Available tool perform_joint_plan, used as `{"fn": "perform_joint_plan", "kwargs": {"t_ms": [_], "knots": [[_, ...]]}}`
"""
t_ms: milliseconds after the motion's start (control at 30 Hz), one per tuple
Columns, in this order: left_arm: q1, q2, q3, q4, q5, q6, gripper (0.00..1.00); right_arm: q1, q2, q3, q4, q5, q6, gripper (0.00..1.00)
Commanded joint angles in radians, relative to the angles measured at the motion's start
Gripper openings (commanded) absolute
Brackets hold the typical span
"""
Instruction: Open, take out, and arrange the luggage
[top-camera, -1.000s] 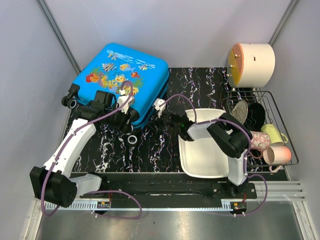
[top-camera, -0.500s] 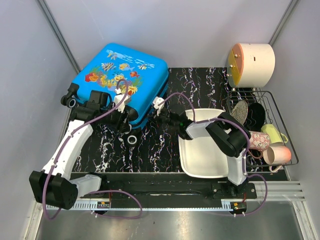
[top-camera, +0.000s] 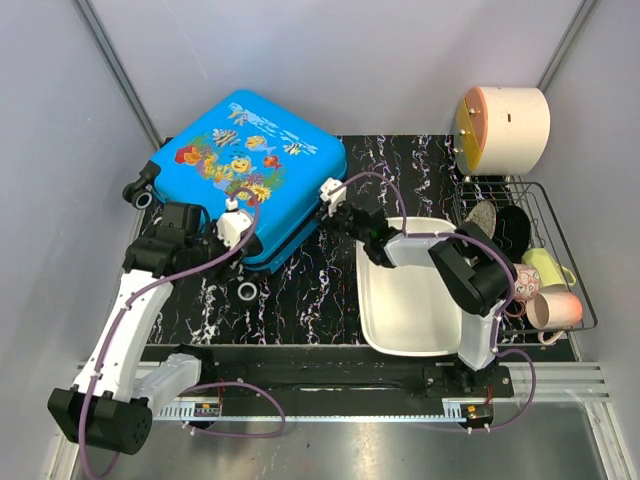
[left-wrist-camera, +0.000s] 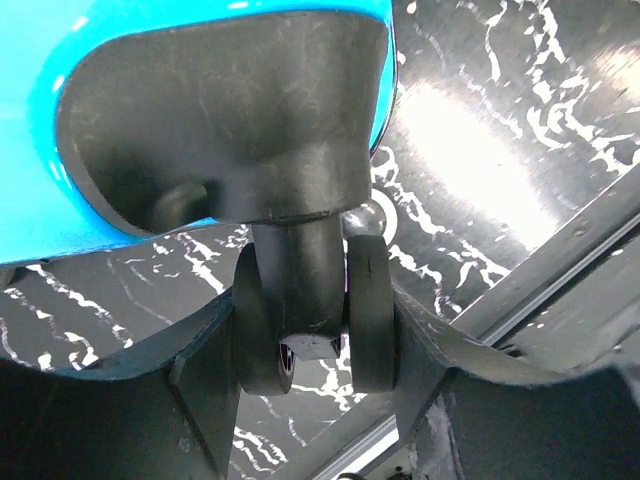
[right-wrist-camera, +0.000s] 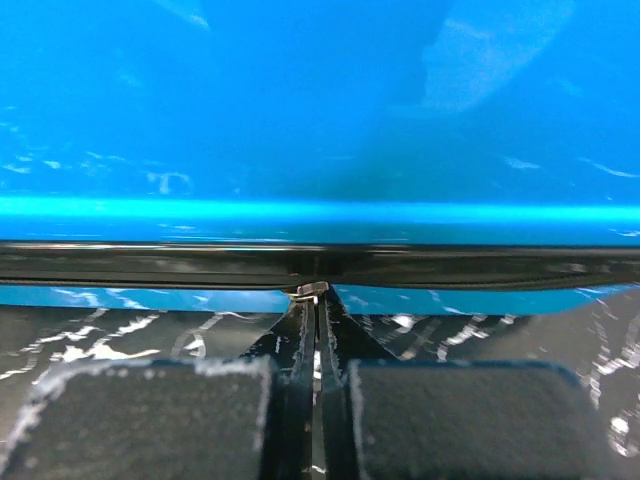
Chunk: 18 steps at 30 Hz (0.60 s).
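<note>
Now that the bright blue fish-print hard-shell suitcase (top-camera: 245, 165) has swung round at far left, the right gripper (right-wrist-camera: 318, 330) pinches tight on its metal zip pull (right-wrist-camera: 312, 291) and the left gripper (left-wrist-camera: 315, 345) clamps a black caster wheel (left-wrist-camera: 300, 290). The zip still looks closed.

Blue fish-print luggage (top-camera: 245, 172) lies flat at table's back-left; apparently zipped shut.

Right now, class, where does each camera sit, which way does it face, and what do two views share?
Top external: above, behind the bases, looking down; both arms, luggage.
Left wrist: faces the luggage wheel clasped by left end effector.
Right wrist: faces luggage's zip seam; right end effector shut.
Shared: both wrist views show the luggage.
</note>
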Motion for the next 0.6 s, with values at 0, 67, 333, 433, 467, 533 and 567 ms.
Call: {"fn": "perform_joint_plan", "kwargs": {"t_ms": [0,67,333,433,467,533,567], "knots": [[0.018,-0.094,-0.045,-0.232,-0.115,0.181,0.00,-0.085,-0.087,0.035,-0.048,0.092,-0.068,0.00],[0.044,-0.134,-0.065,-0.239,-0.149,0.244,0.00,-0.109,-0.114,0.021,-0.065,0.077,-0.079,0.00],[0.298,-0.111,-0.042,-0.236,-0.208,0.459,0.00,-0.246,-0.160,0.012,-0.134,0.011,-0.152,0.00],[0.421,-0.068,-0.014,-0.224,-0.188,0.557,0.00,-0.302,-0.151,0.025,-0.150,-0.033,-0.181,0.00],[0.461,-0.061,-0.008,-0.215,-0.186,0.592,0.00,-0.315,-0.145,0.031,-0.153,-0.047,-0.195,0.00],[0.493,-0.039,-0.005,-0.183,-0.185,0.634,0.00,-0.347,-0.125,0.054,-0.154,-0.101,-0.235,0.00],[0.495,-0.035,-0.005,-0.170,-0.185,0.649,0.00,-0.356,-0.119,0.062,-0.145,-0.124,-0.252,0.00]]}}
